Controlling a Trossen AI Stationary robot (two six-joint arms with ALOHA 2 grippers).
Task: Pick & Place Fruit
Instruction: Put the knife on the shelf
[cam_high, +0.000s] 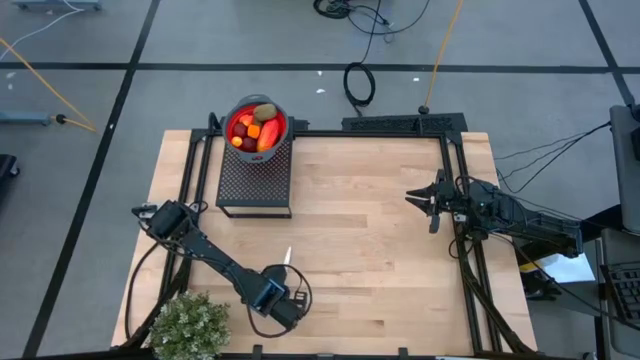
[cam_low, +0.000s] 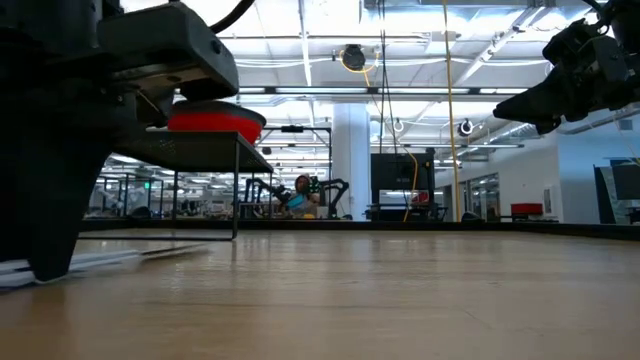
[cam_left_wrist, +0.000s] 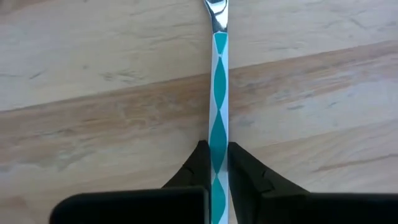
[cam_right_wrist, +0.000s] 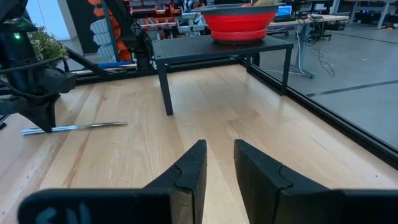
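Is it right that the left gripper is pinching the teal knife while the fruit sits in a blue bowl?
Not quite: the bowl is red, as the high view shows. The left gripper does pinch the teal knife, and the fruit sits in that bowl.

A slim knife with a white-and-teal wave-patterned handle and silver blade (cam_left_wrist: 218, 93) lies flat on the pale wooden plank table (cam_left_wrist: 99, 112). The left gripper (cam_left_wrist: 216, 168) has its two dark fingers (cam_left_wrist: 199, 168) pressed against the handle from both sides
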